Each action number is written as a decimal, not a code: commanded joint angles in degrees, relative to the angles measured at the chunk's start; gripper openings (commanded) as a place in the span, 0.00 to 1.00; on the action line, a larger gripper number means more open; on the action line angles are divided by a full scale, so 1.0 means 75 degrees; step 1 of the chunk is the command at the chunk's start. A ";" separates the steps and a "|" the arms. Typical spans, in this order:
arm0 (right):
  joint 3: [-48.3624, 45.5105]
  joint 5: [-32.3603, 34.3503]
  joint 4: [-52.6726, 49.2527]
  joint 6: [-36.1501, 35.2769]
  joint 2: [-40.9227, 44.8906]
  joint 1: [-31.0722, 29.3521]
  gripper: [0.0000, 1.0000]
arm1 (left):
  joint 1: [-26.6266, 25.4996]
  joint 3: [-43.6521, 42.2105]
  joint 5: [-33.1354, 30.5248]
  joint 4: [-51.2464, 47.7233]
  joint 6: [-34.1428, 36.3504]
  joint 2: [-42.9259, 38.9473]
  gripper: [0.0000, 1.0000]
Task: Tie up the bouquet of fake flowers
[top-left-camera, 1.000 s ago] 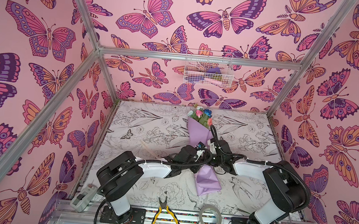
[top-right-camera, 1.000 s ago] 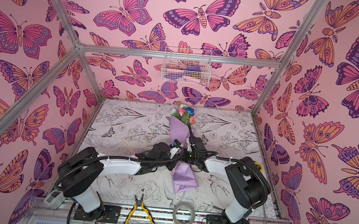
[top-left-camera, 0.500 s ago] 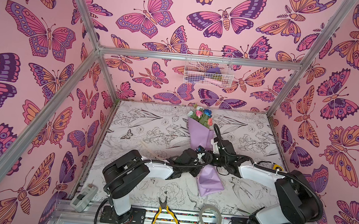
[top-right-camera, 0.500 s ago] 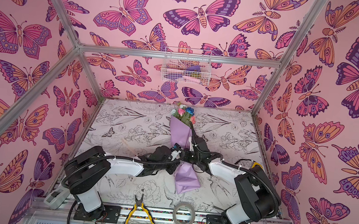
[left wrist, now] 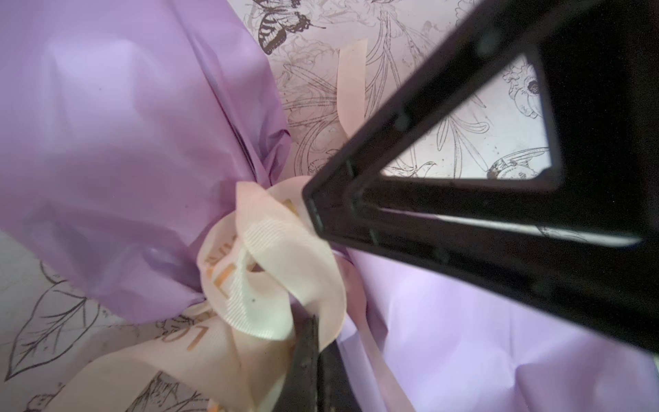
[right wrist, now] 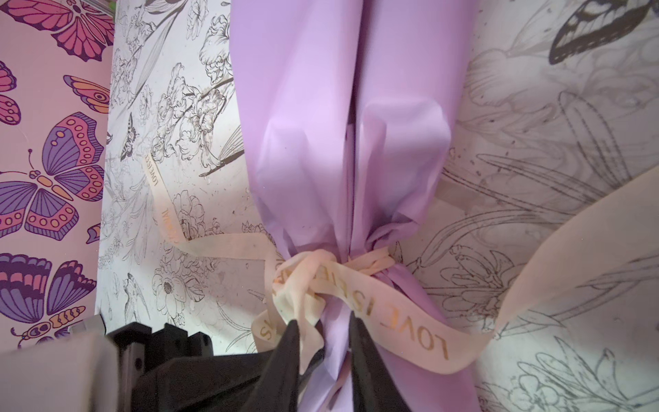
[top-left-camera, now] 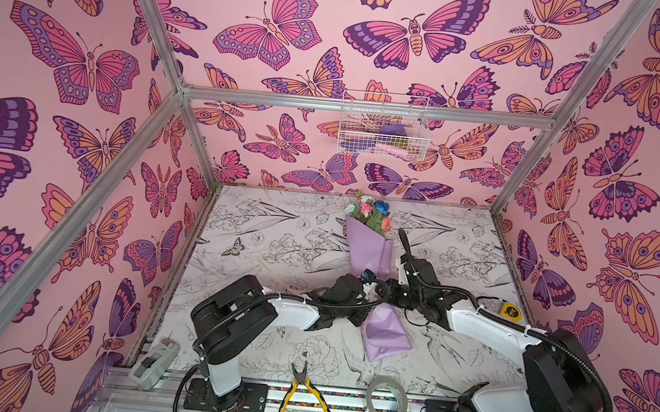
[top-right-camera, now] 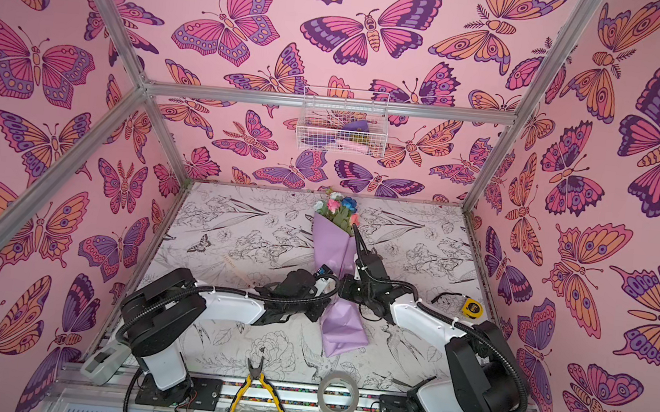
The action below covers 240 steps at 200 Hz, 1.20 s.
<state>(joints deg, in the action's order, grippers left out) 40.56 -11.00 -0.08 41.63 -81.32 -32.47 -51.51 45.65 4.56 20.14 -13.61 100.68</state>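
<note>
Two hands are brought to the ribbon (right wrist: pixel 374 314) knot of a bouquet (top-left-camera: pixel 373 253) laid on the table (top-left-camera: pixel 276 226).
Wrapped in lilac paper, the bouquet is laid lengthwise mid-table, flowers (top-left-camera: pixel 369 211) pointed toward the back wall, with the cream ribbon knotted round its narrow waist. The left hand (left wrist: pixel 309 326) is seen fully closed, pinched on a ribbon loop at the knot. The right hand (right wrist: pixel 324 328) is held partly open, fingers apart, nothing gripped.

The left arm (top-left-camera: pixel 292 314) and right arm (top-left-camera: pixel 487 328) share glossy white link shells, black joint housings, ribbed black cable hoses (top-left-camera: pixel 512 323) cinched by white zip ties (top-left-camera: pixel 414 267), with the left gripper (left wrist: pixel 313 335) and right gripper (right wrist: pixel 322 321) matte black.
</note>
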 commanded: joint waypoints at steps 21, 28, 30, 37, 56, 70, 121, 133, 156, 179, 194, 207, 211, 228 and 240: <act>0.0298 -0.0246 0.0009 -0.0177 -0.0083 -0.0169 0.32 | -0.0011 0.0032 0.0072 0.0012 0.0013 0.0195 0.00; 0.0308 -0.0269 0.0042 -0.0189 -0.0122 -0.0204 0.32 | -0.0010 0.0046 0.0082 0.0019 0.0009 0.0193 0.00; 0.0311 -0.0262 0.0045 -0.0192 -0.0137 -0.0205 0.32 | -0.0011 0.0043 0.0083 0.0021 0.0009 0.0199 0.00; 0.0332 -0.0278 0.0066 -0.0206 -0.0197 -0.0229 0.32 | -0.0011 0.0048 0.0094 0.0021 0.0003 0.0193 0.00; 0.0415 -0.0276 0.0020 -0.0276 -0.0355 -0.0264 0.31 | -0.0003 0.0072 0.0107 0.0021 0.0003 0.0204 0.00; 0.0504 -0.0242 -0.0063 -0.0300 -0.0514 -0.0270 0.27 | -0.0010 0.0087 0.0119 0.0020 -0.0002 0.0192 0.00; 0.0678 0.0527 -0.0813 -0.0312 -0.0721 -0.0259 0.03 | -0.0011 -0.0019 -0.0040 0.0018 -0.0063 -0.0015 0.00; 0.0686 0.0626 -0.0923 -0.0313 -0.0775 -0.0265 0.01 | 0.0004 -0.0073 -0.0170 0.0021 -0.0192 -0.0148 0.00; 0.0620 0.0494 -0.0724 -0.0288 -0.0841 -0.0265 0.00 | 0.0012 -0.0240 -0.0590 0.0021 -0.0442 -0.0572 0.08; 0.0578 0.0402 -0.0569 -0.0285 -0.0829 -0.0265 0.00 | 0.0015 -0.0378 -0.1095 0.0016 -0.0590 -0.1068 0.20; 0.0593 0.0420 -0.0577 -0.0323 -0.0789 -0.0265 0.00 | 0.0025 -0.0417 -0.1367 0.0011 -0.0672 -0.1257 0.27; 0.0600 0.0419 -0.0564 -0.0355 -0.0771 -0.0265 0.00 | 0.0066 -0.0392 -0.1451 0.0007 -0.0730 -0.1325 0.36; 0.0603 0.0422 -0.0564 -0.0359 -0.0771 -0.0265 0.00 | 0.0086 -0.0352 -0.1446 -0.0017 -0.0729 -0.1314 0.37; 0.0593 0.0372 -0.0519 -0.0359 -0.0759 -0.0265 0.00 | 0.0185 -0.0115 -0.1295 -0.0143 -0.0664 -0.1150 0.38; 0.0593 0.0366 -0.0526 -0.0347 -0.0759 -0.0265 0.00 | 0.0250 0.0092 -0.1210 -0.0290 -0.0607 -0.0957 0.39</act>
<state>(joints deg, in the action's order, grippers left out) 44.16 -8.80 -4.25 39.40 -87.05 -34.28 -50.76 43.99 -3.92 20.40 -18.31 91.42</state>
